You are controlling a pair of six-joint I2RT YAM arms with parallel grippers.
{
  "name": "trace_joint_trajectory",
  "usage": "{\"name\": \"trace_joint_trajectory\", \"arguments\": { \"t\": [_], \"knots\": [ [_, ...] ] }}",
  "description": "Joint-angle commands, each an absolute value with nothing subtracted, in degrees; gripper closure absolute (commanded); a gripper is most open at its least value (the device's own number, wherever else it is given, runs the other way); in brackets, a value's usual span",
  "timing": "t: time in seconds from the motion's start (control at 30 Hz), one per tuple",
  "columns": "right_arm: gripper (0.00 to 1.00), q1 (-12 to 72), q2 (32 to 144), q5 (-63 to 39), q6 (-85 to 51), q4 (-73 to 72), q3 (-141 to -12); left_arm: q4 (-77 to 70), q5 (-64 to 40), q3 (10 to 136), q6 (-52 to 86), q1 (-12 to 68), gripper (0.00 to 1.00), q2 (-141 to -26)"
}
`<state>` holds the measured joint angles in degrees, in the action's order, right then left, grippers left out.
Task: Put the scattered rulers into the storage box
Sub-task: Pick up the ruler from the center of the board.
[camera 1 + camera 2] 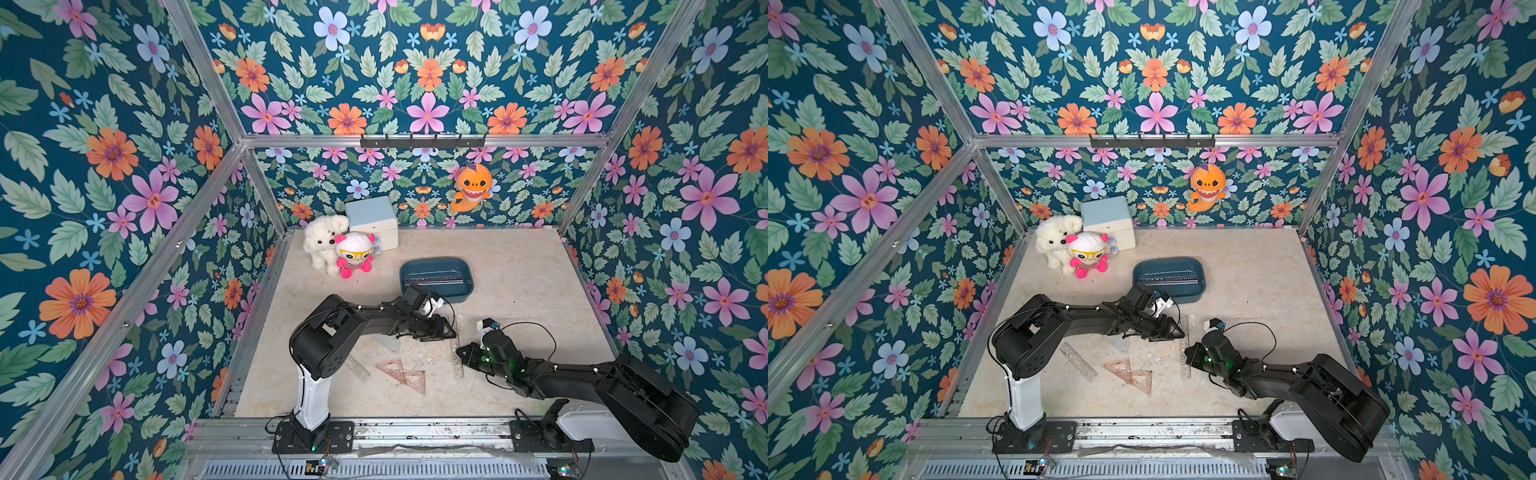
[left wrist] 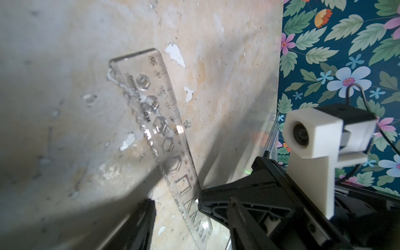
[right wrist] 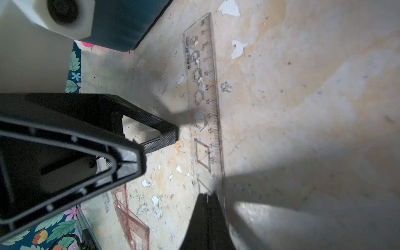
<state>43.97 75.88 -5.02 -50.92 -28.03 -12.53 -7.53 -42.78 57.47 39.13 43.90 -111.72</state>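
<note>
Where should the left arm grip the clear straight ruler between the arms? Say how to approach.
Pinch the clear straight ruler across its narrow width near mid-length, from above, the left gripper's fingers astride the long edges. It lies flat on the table, so probably only its thin edges offer purchase.

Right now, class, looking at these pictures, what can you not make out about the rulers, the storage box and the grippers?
- Both top views: the rulers inside the storage box are too small to count.
- Both top views: the left arm covers most of the protractor.
- Right wrist view: the shut right gripper hides the near end of the clear straight ruler; whether it touches is unclear.
</note>
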Motion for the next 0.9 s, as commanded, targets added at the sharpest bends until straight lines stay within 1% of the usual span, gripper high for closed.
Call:
{"name": "trace_joint_trajectory", "arguments": {
  "t": [0.0, 0.2, 0.53, 0.87],
  "knots": [
    [1.00, 44.0, 76.4, -4.0, -50.3, -26.8, -12.0, 2.3, -35.7, 56.9, 39.3, 44.0, 0.40, -113.2],
    [1.00, 44.0, 76.9, -3.9, -50.4, -27.3, -11.3, 2.3, -35.7, 57.2, 39.4, 44.4, 0.40, -113.6],
    [1.00, 44.0, 72.9, -2.6, -50.2, -24.0, -10.1, 2.9, -35.3, 58.2, 39.3, 44.5, 0.39, -114.1],
    [1.00, 44.0, 78.1, -3.8, -50.5, -29.6, -9.8, 2.9, -35.8, 58.7, 39.5, 45.0, 0.39, -115.2]
  ]
}}
